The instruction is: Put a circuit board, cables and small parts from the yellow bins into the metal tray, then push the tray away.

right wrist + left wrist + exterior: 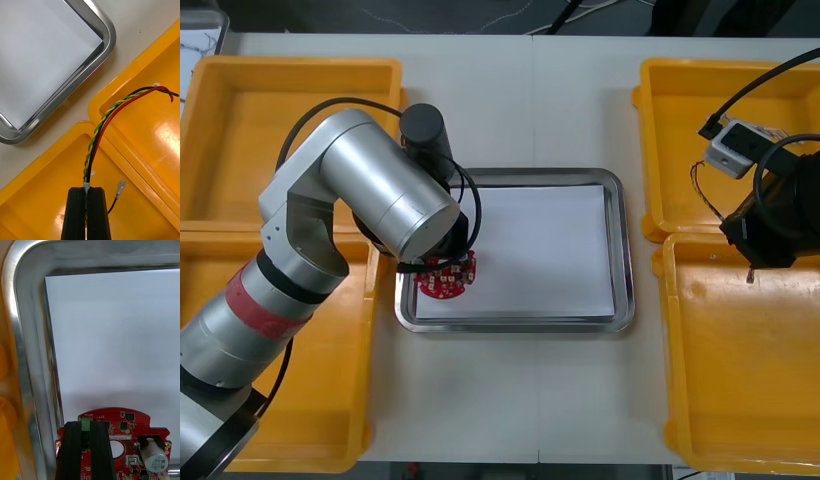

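Note:
A round red circuit board (446,279) hangs low over the near left corner of the metal tray (620,250), which is white inside. My left gripper (86,450) is shut on the circuit board (123,429) at its green connector, close to the tray's rim (22,352). My right gripper (86,210) is shut on a red and yellow cable (101,127) twisted with green and black strands. In the front view the right gripper (758,250) hovers where the two right yellow bins meet. The cable arches up from the fingers above the bins' shared wall.
Two yellow bins stand at the left (290,80) (330,400) and two at the right (680,100) (740,400). A black wire end with a small metal terminal (120,186) hangs beside my right fingers. The tray's corner (105,33) lies just past the orange bins.

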You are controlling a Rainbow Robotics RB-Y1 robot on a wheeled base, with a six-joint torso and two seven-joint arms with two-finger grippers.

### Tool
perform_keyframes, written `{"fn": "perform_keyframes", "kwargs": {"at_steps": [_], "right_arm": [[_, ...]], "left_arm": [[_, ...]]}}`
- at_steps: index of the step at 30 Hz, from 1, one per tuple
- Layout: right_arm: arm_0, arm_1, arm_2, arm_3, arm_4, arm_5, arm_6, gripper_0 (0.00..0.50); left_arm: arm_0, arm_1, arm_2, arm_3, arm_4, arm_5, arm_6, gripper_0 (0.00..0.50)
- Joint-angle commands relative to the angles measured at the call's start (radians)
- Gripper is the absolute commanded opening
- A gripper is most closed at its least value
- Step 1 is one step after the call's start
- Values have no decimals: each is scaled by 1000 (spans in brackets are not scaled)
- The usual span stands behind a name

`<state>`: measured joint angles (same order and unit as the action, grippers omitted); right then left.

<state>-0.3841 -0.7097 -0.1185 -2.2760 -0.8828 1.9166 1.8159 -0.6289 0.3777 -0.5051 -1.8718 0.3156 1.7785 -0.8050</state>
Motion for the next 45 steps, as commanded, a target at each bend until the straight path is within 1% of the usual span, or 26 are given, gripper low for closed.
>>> {"fn": "perform_keyframes", "kwargs": {"at_steps": [1, 12, 26, 32, 39, 45], "right_arm": [[-30, -36, -1, -7, -30, 3, 6, 0], [-30, -36, -1, -7, -36, 3, 5, 0], [-30, -37, -1, -7, -57, 3, 2, 0], [-30, -36, -1, -7, -65, 3, -1, 0], [-30, -36, -1, -7, -70, 3, -1, 0], [-30, -37, -1, -7, -74, 3, -1, 0]], "left_arm": [[-29, -36, -18, -9, -12, -14, 53, 0], [12, -36, -18, -6, -39, -51, 27, 0], [68, -25, -18, -4, -52, -88, -6, 0], [71, -25, -18, 7, -55, -96, -13, 0], [71, -26, -18, 56, -59, -157, -23, 0], [72, -28, -18, 62, -58, -149, -31, 0]]}}
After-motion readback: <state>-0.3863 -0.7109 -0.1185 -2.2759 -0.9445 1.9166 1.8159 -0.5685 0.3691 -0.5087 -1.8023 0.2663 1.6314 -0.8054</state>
